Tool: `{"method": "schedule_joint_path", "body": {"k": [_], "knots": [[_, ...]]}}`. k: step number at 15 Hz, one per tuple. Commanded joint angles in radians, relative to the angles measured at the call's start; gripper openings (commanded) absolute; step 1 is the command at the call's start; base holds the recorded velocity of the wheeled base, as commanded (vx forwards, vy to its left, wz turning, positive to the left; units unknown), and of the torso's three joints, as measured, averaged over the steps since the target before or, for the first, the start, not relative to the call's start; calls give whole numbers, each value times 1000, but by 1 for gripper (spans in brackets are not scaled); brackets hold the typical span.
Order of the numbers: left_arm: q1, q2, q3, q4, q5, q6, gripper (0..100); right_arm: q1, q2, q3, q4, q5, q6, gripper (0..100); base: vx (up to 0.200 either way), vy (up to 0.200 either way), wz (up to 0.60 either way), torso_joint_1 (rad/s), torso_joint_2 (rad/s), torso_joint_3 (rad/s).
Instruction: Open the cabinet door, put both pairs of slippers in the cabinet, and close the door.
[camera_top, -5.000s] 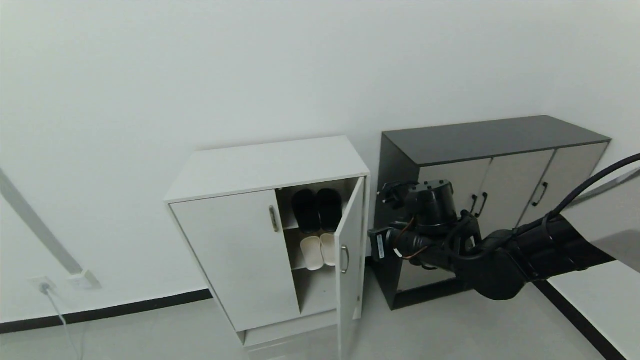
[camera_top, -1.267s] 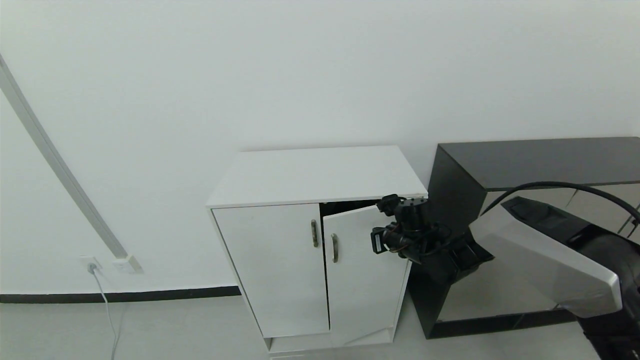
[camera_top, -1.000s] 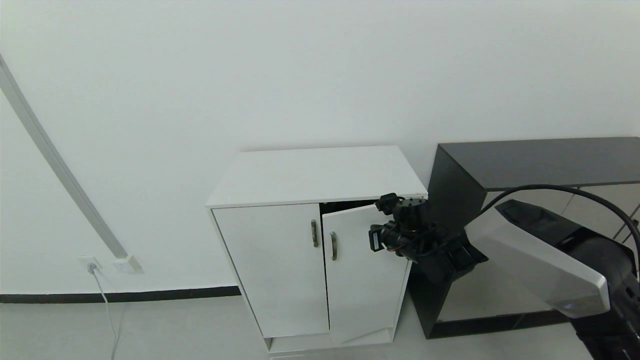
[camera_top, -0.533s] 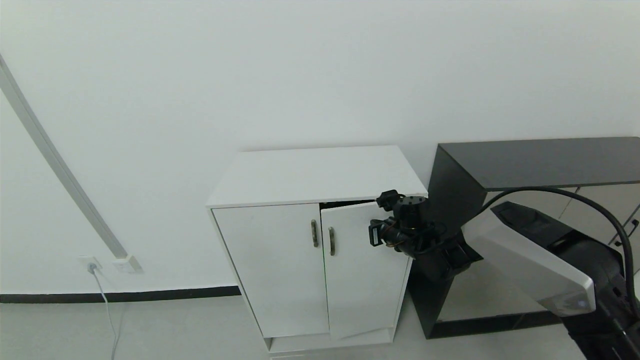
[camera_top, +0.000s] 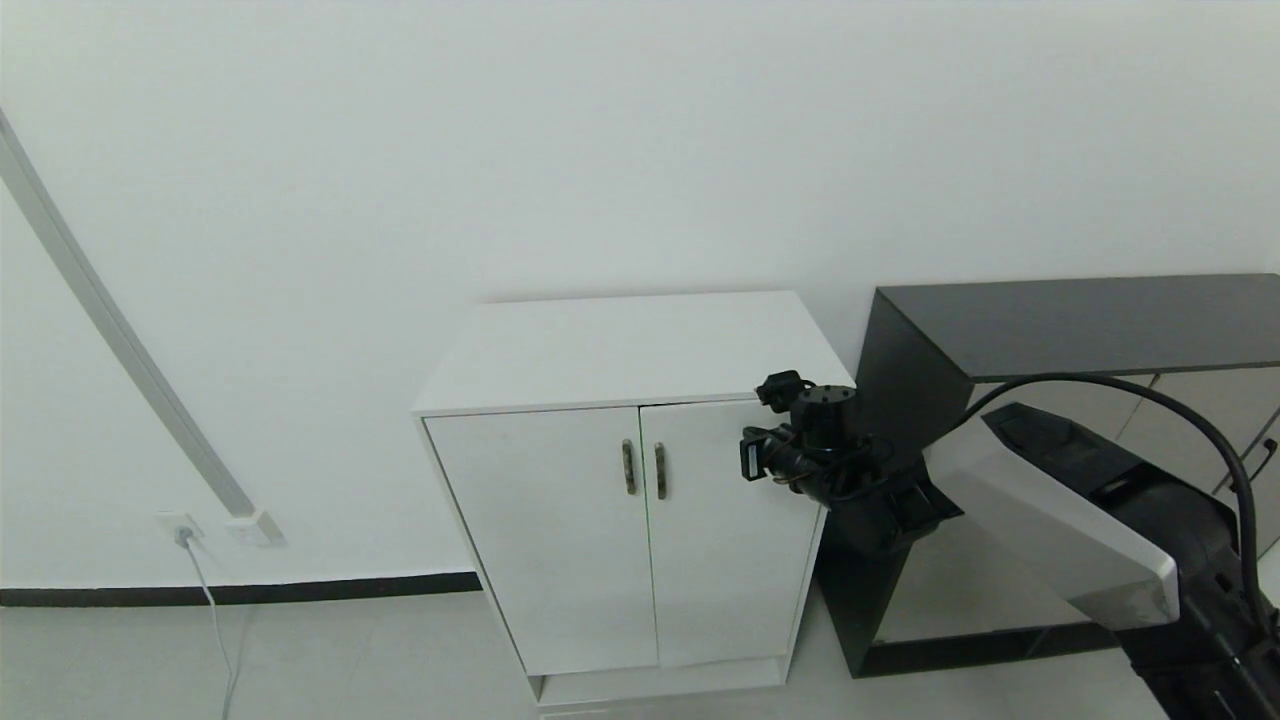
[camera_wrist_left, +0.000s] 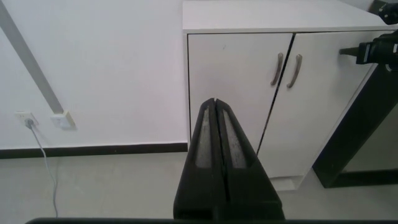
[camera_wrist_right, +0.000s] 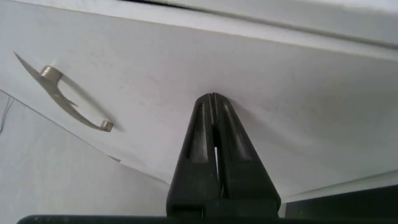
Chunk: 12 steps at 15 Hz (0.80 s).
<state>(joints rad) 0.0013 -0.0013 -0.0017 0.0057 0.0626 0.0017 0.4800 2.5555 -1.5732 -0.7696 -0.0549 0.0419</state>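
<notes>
White cabinet (camera_top: 630, 345) against the far wall, just left of a dark sideboard (camera_top: 1050, 320); both doors lie flush and closed. Right hand (camera_wrist_right: 213, 99), fingers together, tip against the right door (camera_top: 720, 560) near its upper right corner, right of the handle (camera_top: 660, 470). Left hand (camera_wrist_left: 214, 106), fingers together, held well apart from the cabinet, on its near side

The left jaws are pressed together, facing the white cabinet (camera_wrist_left: 261, 7), its doors (camera_wrist_left: 233, 93) flush.
</notes>
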Motion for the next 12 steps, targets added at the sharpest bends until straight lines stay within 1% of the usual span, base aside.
{"method": "schedule_joint_path", "body": {"k": [1, 12], "knots": [[0, 1, 0, 0, 0, 0, 0, 0, 11, -16, 0, 0, 0, 0, 0, 0, 0, 0, 0, 0], [0, 1, 0, 0, 0, 0, 0, 0, 22, -39, -2, 0, 0, 0, 0, 0, 0, 0, 0, 0]]}}
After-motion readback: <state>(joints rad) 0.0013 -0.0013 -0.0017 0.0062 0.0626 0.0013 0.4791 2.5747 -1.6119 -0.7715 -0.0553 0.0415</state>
